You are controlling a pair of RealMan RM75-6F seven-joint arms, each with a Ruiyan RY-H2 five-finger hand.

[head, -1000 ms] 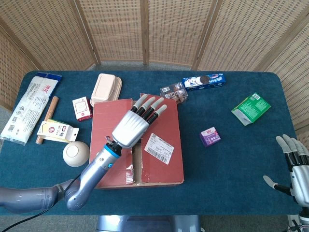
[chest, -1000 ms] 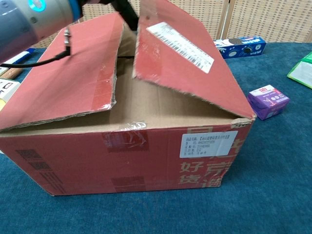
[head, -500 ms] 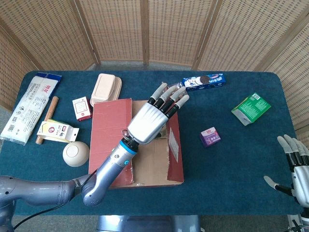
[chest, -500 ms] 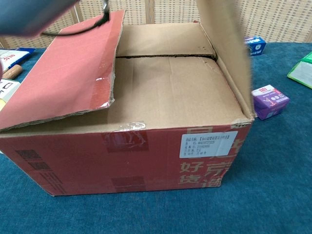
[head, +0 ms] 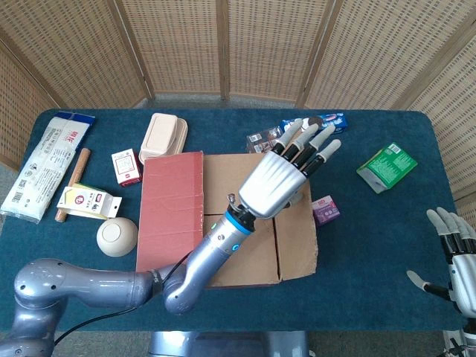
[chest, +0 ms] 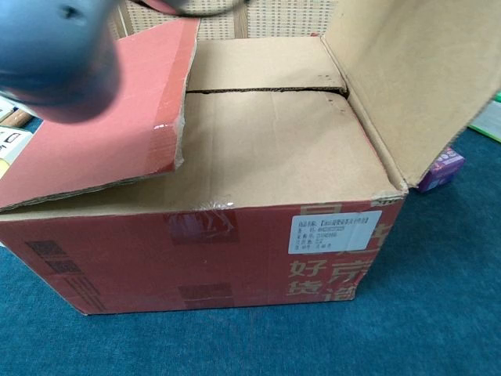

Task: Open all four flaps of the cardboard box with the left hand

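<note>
Reading left to right from the cardboard box (head: 223,216), which sits mid-table on the blue cloth: we see its left outer flap (head: 172,201) lying nearly closed, red face up, lifted only slightly in the chest view. That one is not done. Right of it, the two inner flaps (chest: 266,66) are exposed and lie flat and shut, meeting at a seam across the top. Those are not done either.

Right again, the right outer flap (chest: 423,78) is folded out past upright, brown inside facing us in the chest view. We count that one as open.

Our left hand (head: 286,175) hangs over the box's right edge, above that flap, fingers spread and straight, gripping nothing. We cannot tell from either view whether it touches the cardboard.

Well right of the box, our right hand (head: 454,256) sits idle at the table's near corner, fingers apart, holding nothing.

Tally as we judge it: one of four flaps open, three left. Likely next target is the left outer flap, then the inner pair.
</note>
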